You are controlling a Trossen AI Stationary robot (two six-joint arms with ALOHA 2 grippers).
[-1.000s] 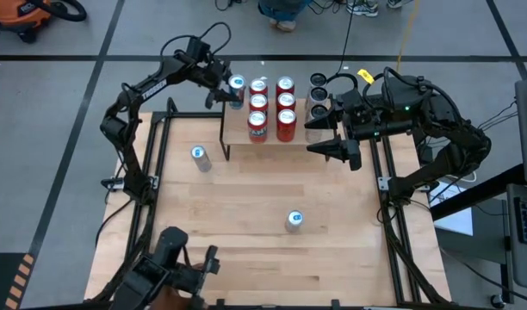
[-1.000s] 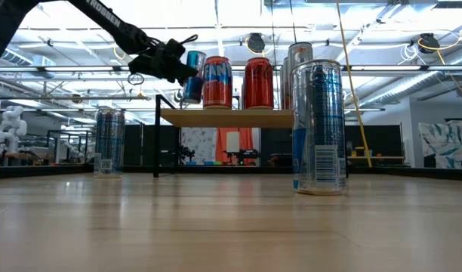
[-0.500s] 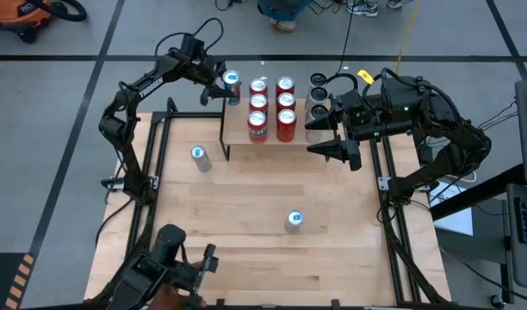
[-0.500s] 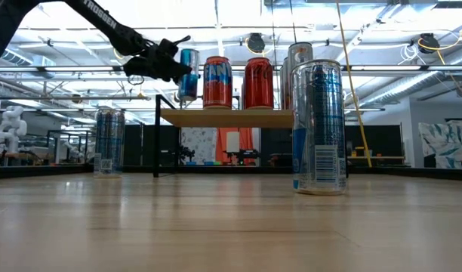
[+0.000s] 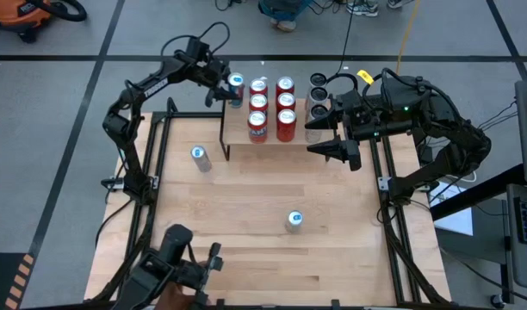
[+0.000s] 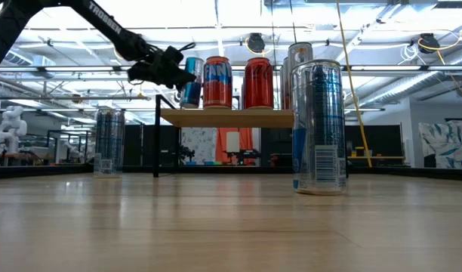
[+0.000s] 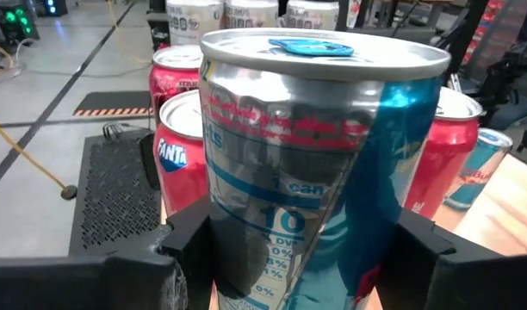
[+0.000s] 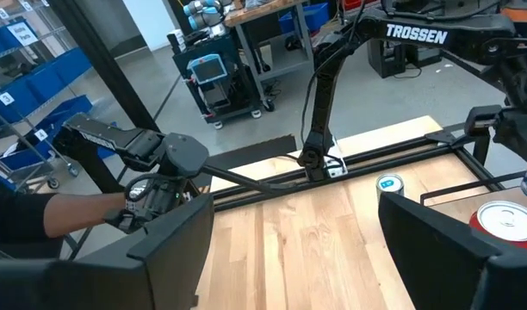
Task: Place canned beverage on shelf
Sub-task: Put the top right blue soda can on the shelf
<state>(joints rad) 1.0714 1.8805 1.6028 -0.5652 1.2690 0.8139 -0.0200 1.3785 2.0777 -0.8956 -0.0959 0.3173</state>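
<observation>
Can [image 5: 236,83] clamped in left claw [image 5: 226,86], over shelf [image 5: 238,133]

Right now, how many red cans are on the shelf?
6, in two columns of three on the shelf: left column; right column. None seems hidden from above.

Red cans [image 5: 272,108] are crowding the shelf [image 5: 238,138] at upper centre; its left end is lying bare. Two lone cans [image 5: 201,156] [image 5: 294,220] are dotting otherwise open tabletop [image 5: 246,250].

Overhead and low views share shelf [image 5: 265,129].
</observation>
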